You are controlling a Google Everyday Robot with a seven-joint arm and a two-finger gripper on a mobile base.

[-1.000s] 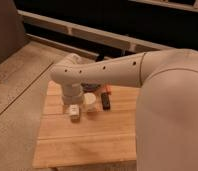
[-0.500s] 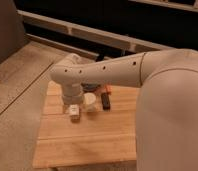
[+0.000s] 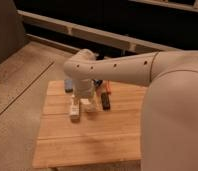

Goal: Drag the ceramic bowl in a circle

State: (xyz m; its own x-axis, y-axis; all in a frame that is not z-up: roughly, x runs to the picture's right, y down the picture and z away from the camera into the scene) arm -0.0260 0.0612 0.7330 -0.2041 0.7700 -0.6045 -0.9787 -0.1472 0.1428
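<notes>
My gripper [image 3: 80, 106] hangs below the white arm's wrist [image 3: 83, 86], well above the far left part of the wooden table [image 3: 92, 140]. Its white end parts sit well above the tabletop. The ceramic bowl shows in part, just right of the wrist; the arm and wrist cover the spot behind the gripper. A small white piece [image 3: 88, 104] next to the gripper may be part of it or a cup; I cannot tell which.
A dark oblong item [image 3: 106, 102] lies just right of the gripper, with an orange item [image 3: 106, 88] behind it. A bluish item [image 3: 68, 84] sits at the table's far left edge. My large white arm fills the right side. Speckled floor lies to the left.
</notes>
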